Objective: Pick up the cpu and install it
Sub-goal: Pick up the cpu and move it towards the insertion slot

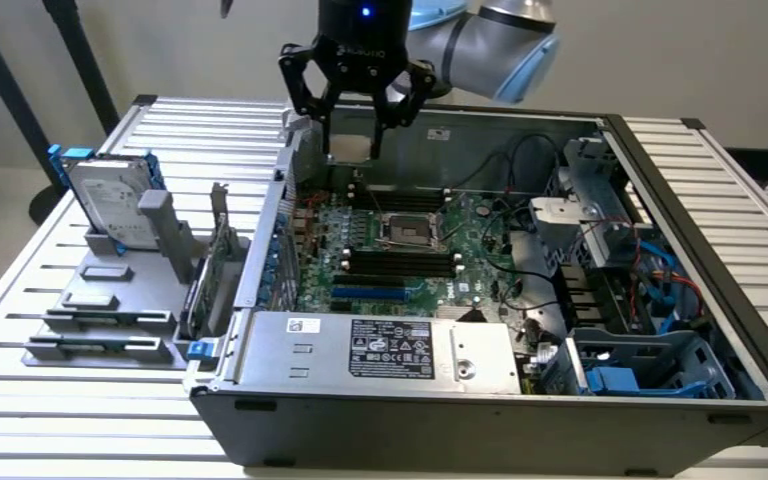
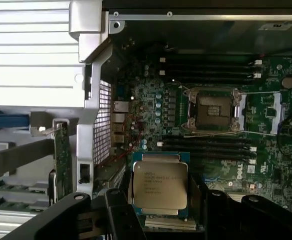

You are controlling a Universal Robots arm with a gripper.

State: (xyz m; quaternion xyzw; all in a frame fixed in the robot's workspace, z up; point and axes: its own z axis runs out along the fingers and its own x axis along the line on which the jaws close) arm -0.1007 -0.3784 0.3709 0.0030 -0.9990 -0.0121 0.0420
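The cpu point(image 1: 348, 148) is a flat silver square chip, and my gripper point(image 1: 352, 150) is shut on its edges. It hangs above the back-left corner of the open computer case point(image 1: 704, 250), clear of the motherboard. In the wrist view the cpu point(image 2: 160, 184) faces the camera with printed text on its lid, and a black finger point(image 2: 119, 210) stands on each side of it. The empty cpu socket point(image 1: 404, 232) with its open metal frame lies in the middle of the green motherboard. In the wrist view the socket point(image 2: 213, 111) is off to one side of the chip.
A silver hard drive in a blue frame point(image 1: 107, 195) and grey blocks point(image 1: 97, 298) stand on a fixture at the exterior view's left. An upright expansion card point(image 1: 217, 265) stands there too. Black memory slots point(image 1: 391, 262), the power supply point(image 1: 384, 348) and drive cages with cables point(image 1: 611, 230) surround the socket.
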